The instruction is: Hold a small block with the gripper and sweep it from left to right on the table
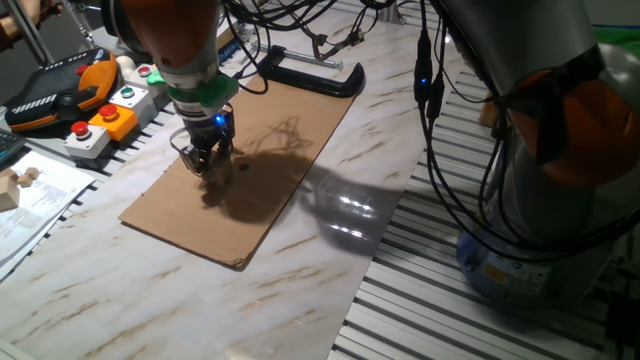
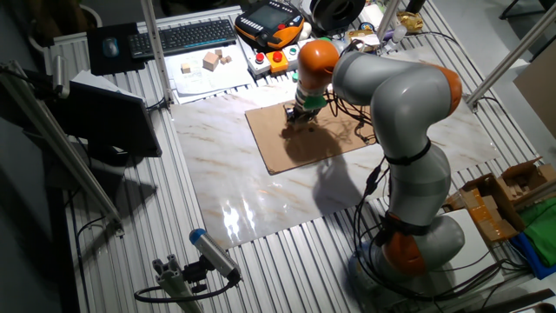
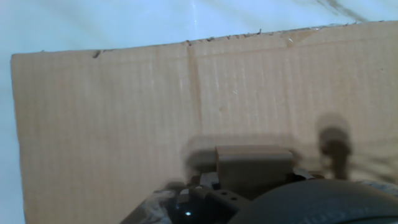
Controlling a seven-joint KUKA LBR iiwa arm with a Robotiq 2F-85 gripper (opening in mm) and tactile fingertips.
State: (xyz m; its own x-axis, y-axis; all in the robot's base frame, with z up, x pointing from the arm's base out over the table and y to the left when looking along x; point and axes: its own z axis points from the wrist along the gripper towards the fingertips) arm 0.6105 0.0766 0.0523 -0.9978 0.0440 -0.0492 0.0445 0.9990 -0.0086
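Hand [image 1: 208,160] stood low over the cardboard sheet [image 1: 270,150], near its edge closest to the button boxes [image 1: 105,115]. Hand view showed the block [image 3: 254,167] clamped between the fingers, closed on it, its lower face at or just above the cardboard; contact could not be told. Cardboard lay flat on the worktop [image 1: 200,300], with a black clamp [image 1: 315,72] at its far edge.

Risks, as judged:
- Block rode on cardboard, not bare worktop; friction could drag or buckle the sheet during the sweep.
- Pressing too hard could twist the block in the grip.
- Sweeping past the cardboard's edge would drop the block a step and could jar it loose.
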